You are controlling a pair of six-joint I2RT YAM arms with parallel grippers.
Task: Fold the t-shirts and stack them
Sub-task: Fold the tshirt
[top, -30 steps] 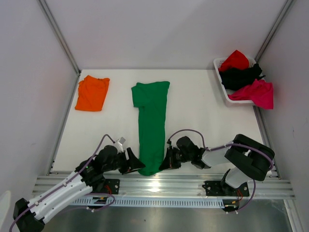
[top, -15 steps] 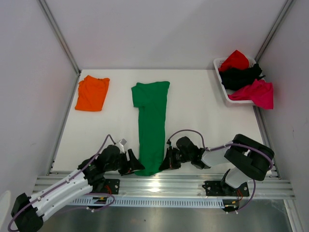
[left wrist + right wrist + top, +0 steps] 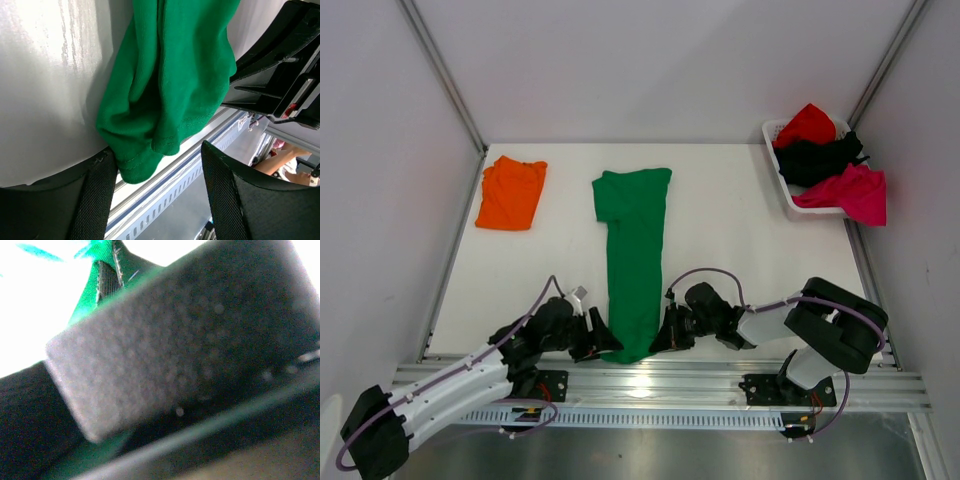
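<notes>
Green cloth sits nearest: the green t-shirt (image 3: pixel 634 260), already folded lengthwise into a long strip, lies mid-worktop (image 3: pixel 740 240) with its hem at the near edge. The right gripper (image 3: pixel 660 335) is clamped on that hem, while the left gripper (image 3: pixel 160 165) straddles the hem's left corner, jaws apart. Far left, the orange t-shirt (image 3: pixel 511 192) lies folded. Far right, a white basket (image 3: pixel 772 130) holds the red t-shirt (image 3: pixel 807 122), black t-shirt (image 3: pixel 817 156) and magenta t-shirt (image 3: pixel 850 192), all crumpled, so most of the work remains. Pale walls enclose the white surface.

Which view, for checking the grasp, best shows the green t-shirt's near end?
Left wrist: the green t-shirt shows its bunched hem close and sharp inside the open left tool. Top external shows the whole shirt, small; right wrist only a blurred green sliver.
</notes>
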